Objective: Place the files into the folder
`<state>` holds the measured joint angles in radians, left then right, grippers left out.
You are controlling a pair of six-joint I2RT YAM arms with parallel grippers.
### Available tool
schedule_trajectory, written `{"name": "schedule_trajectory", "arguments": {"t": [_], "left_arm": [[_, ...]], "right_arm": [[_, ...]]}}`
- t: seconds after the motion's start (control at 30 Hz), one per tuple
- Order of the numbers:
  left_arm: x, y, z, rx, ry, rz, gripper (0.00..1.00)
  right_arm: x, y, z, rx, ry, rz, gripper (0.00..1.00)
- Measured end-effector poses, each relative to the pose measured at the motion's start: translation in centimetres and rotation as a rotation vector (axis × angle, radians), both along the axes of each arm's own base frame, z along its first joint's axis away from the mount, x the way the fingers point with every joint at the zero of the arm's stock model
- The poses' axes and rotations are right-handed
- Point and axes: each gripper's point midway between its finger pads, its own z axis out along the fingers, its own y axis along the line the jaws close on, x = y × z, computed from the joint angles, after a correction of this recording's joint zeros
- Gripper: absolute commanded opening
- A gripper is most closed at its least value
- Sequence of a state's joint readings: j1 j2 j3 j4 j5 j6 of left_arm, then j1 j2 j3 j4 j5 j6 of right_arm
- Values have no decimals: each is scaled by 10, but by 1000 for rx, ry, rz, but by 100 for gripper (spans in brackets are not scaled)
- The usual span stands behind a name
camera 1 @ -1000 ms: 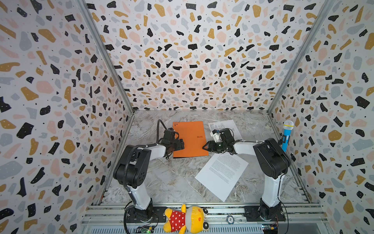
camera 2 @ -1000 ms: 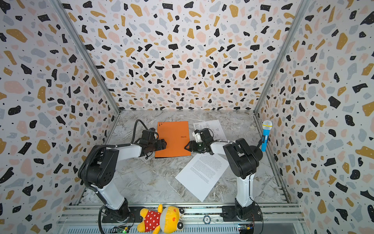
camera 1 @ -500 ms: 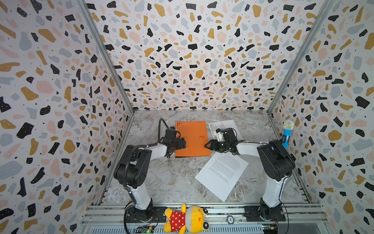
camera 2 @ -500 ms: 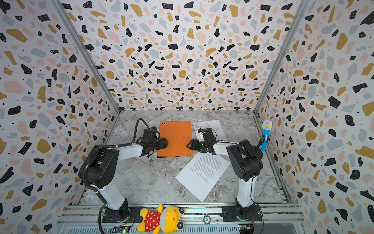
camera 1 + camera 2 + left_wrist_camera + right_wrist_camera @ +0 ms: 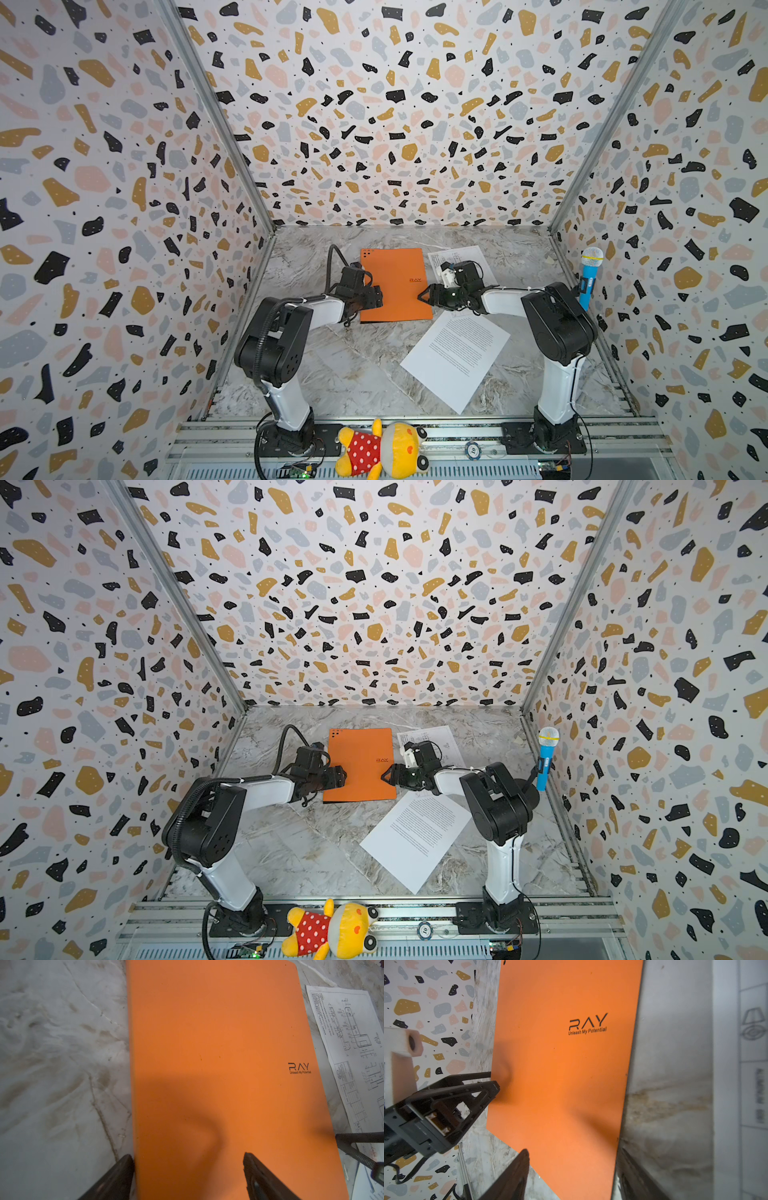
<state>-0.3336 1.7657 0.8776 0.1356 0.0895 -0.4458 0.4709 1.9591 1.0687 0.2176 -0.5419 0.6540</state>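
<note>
The folder (image 5: 395,286) lies shut and flat at the middle of the table. The left gripper (image 5: 377,297) stands wide at its left edge and the right gripper (image 5: 423,296) wide at its right edge; neither holds anything. The thin cover may slip from the fingers, or the whole folder may slide onto the drawing sheet (image 5: 478,255) just beside it. The text sheet (image 5: 455,357) lies nearer the front.

Closed orange folder (image 5: 560,1084) lying on marbled table (image 5: 664,1064), RAY logo (image 5: 587,1023) facing up, right gripper (image 5: 573,1151) spreading its jaws around one corner, left gripper (image 5: 493,1079) reaching the long edge away from the logo, blurred drawing sheet (image 5: 753,1043) lying alongside.
</note>
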Motion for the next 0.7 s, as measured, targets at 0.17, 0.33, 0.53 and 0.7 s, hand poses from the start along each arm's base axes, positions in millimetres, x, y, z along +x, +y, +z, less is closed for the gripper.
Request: {"name": "schedule_trajectory", "arguments": {"t": [0.17, 0.33, 0.53, 0.7], "left_arm": [[0, -1, 0, 0, 0, -1, 82], [-1, -2, -1, 1, 1, -3, 82], [-1, -5, -2, 7, -4, -7, 82], [0, -6, -1, 7, -10, -4, 82]], "right_arm": [[0, 0, 0, 0, 0, 0, 67], [0, 0, 0, 0, 1, -1, 66], [-3, -3, 4, 4, 5, -7, 66], [-3, -3, 23, 30, -16, -8, 66]]}}
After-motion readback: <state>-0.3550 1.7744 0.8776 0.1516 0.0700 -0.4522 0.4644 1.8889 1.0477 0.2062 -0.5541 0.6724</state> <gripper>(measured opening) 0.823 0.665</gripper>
